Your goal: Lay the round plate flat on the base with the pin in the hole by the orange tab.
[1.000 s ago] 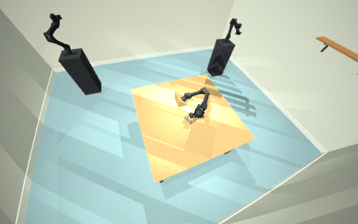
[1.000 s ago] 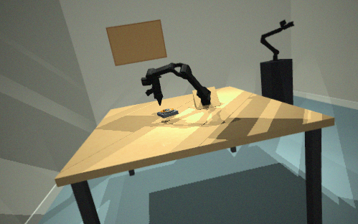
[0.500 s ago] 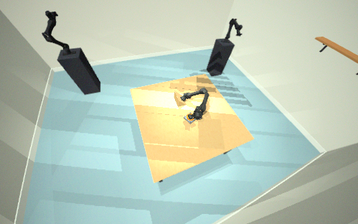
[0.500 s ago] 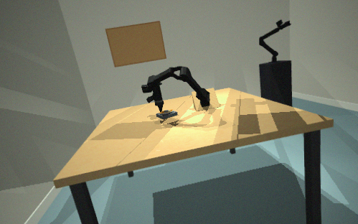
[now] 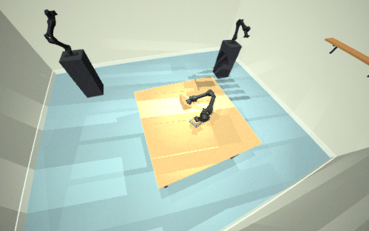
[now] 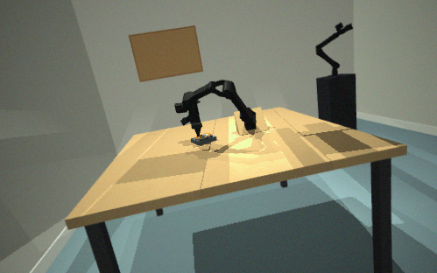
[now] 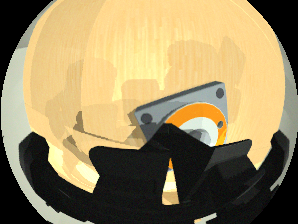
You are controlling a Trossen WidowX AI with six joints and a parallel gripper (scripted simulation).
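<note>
Tool (image 6: pixel 197 129) narrow, fingers pressed nearly together with nothing between them, pointing straight down over the round plate (image 7: pixel 197 120). From the exterior view, fingertips right at the plate's top; actual contact impossible to tell. Plate resting on the grey base (image 7: pixel 160 110), orange ring showing around a pale centre, partly hidden behind the dark fingers in the wrist view. Base and plate near the middle of the bench (image 6: pixel 256 162), well away from every edge and corner. Pin and orange tab too small to make out.
</note>
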